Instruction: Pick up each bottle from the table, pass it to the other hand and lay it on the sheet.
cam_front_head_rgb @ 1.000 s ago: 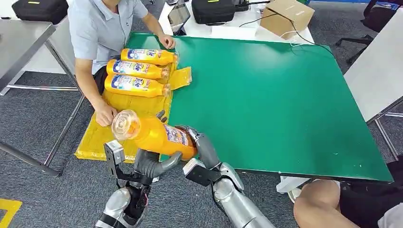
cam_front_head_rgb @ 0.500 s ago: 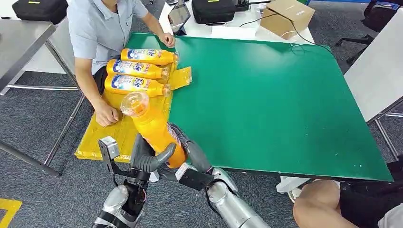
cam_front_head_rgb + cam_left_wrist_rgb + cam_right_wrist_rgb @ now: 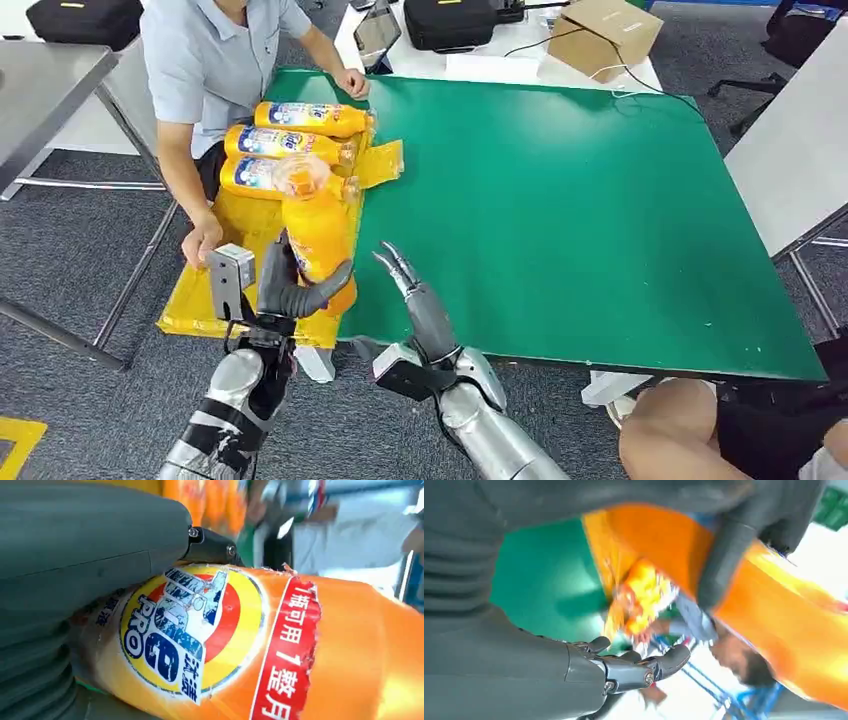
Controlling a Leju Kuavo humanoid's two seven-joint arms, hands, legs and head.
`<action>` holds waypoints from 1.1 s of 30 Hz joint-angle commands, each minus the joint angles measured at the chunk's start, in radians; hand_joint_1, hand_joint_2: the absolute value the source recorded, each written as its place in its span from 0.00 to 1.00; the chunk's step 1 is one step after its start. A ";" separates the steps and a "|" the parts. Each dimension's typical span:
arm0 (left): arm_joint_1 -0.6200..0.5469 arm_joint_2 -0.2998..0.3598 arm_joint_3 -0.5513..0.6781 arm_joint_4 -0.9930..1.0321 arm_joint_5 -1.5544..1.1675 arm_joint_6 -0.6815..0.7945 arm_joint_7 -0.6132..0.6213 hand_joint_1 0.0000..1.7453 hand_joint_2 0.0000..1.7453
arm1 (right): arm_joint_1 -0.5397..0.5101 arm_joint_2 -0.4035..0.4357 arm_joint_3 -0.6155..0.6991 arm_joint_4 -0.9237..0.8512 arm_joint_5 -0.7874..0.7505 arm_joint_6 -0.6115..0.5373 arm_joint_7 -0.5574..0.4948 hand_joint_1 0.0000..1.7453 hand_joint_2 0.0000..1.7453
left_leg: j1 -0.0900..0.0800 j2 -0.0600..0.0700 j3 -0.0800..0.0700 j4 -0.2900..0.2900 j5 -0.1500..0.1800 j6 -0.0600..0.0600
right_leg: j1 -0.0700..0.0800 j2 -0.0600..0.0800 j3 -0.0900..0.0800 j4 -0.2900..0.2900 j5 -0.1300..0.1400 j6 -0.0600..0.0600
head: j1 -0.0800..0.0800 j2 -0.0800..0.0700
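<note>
My left hand [image 3: 290,288] grips an orange bottle [image 3: 314,232] around its lower body and holds it nearly upright over the yellow sheet [image 3: 205,295]. Its label [image 3: 185,630] sits close against the grey thumb in the left wrist view. My right hand [image 3: 418,300] is just to the right of the bottle, fingers straight and apart, touching nothing. The same bottle [image 3: 774,605] shows blurred in the right wrist view beyond my right hand's fingers [image 3: 644,667]. Three more orange bottles [image 3: 300,120] lie side by side at the sheet's far end.
A person sits at the table's left side, one hand [image 3: 200,240] on the sheet and the other hand [image 3: 352,86] at the far corner of the green table [image 3: 580,210]. A cardboard box [image 3: 603,35] and a black bag [image 3: 450,20] lie beyond it. Someone's knee [image 3: 670,430] is at the lower right.
My right hand has let go of the bottle and opened. My left hand has swung the bottle from lying tilted to nearly upright and carried it farther over the sheet.
</note>
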 commanded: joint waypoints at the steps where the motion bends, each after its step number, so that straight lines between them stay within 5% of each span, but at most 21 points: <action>1: -0.238 0.052 0.050 0.300 -0.394 0.198 0.014 1.00 1.00 | 0.010 -0.045 0.003 -0.046 0.043 -0.009 -0.017 0.00 0.00 | 0.001 -0.001 0.003 -0.001 0.000 -0.001 | 0.001 -0.003 0.004 -0.001 -0.001 -0.001 | 0.000 0.000; 14: -0.467 0.057 -0.151 0.876 -0.975 0.129 0.259 1.00 1.00 | 0.052 -0.034 -0.021 -0.110 0.053 0.085 -0.003 0.00 0.00 | 0.000 -0.001 0.004 -0.001 -0.001 -0.001 | 0.000 -0.002 0.004 -0.001 -0.001 -0.001 | 0.000 0.000; 24: -0.478 0.085 -0.092 0.939 -0.983 0.067 0.334 1.00 1.00 | 0.073 -0.038 -0.004 -0.151 0.051 0.123 0.010 0.00 0.00 | 0.001 0.001 0.002 0.000 -0.001 -0.001 | 0.001 0.000 0.002 0.000 -0.001 -0.001 | 0.000 0.000; 27: -0.482 0.088 -0.091 0.945 -0.993 0.060 0.353 0.93 1.00 | 0.067 -0.037 -0.008 -0.144 0.046 0.128 0.010 0.00 0.00 | 0.000 0.002 0.004 -0.001 -0.001 -0.001 | 0.001 0.001 0.004 0.000 0.000 -0.001 | 0.000 0.000; 28: -0.481 0.089 -0.089 0.946 -0.997 0.060 0.358 0.85 1.00 | 0.063 -0.036 -0.010 -0.139 0.043 0.131 0.010 0.00 0.00 | 0.000 0.002 0.002 0.000 -0.001 -0.001 | 0.001 0.001 0.002 0.000 0.000 -0.001 | 0.000 0.000; 29: -0.482 0.088 -0.079 0.947 -0.990 0.059 0.363 0.37 1.00 | 0.061 -0.035 -0.011 -0.135 0.041 0.132 0.009 0.00 0.00 | 0.001 0.003 0.004 0.000 -0.001 -0.001 | 0.001 0.001 0.004 0.000 -0.001 -0.002 | 0.000 0.000; 30: -0.482 0.086 -0.068 0.949 -0.983 0.055 0.364 0.37 1.00 | 0.059 -0.033 -0.013 -0.130 0.038 0.132 0.007 0.00 0.00 | 0.001 0.002 0.004 0.000 -0.001 -0.001 | 0.001 0.000 0.004 0.000 -0.001 -0.002 | 0.000 0.000; 31: -0.480 0.082 -0.045 0.950 -0.961 0.041 0.357 0.00 1.00 | 0.056 -0.032 -0.016 -0.120 0.034 0.133 0.006 0.00 0.00 | 0.000 0.002 0.003 0.000 -0.001 -0.001 | 0.001 0.000 0.003 0.000 0.000 -0.001 | 0.000 0.000; 33: -0.470 0.072 0.015 0.942 -0.905 0.008 0.319 0.00 1.00 | 0.055 -0.031 -0.018 -0.107 0.030 0.132 -0.001 0.00 0.00 | 0.000 0.002 0.002 0.000 0.000 -0.001 | 0.000 0.000 0.003 0.000 0.000 -0.001 | 0.000 0.000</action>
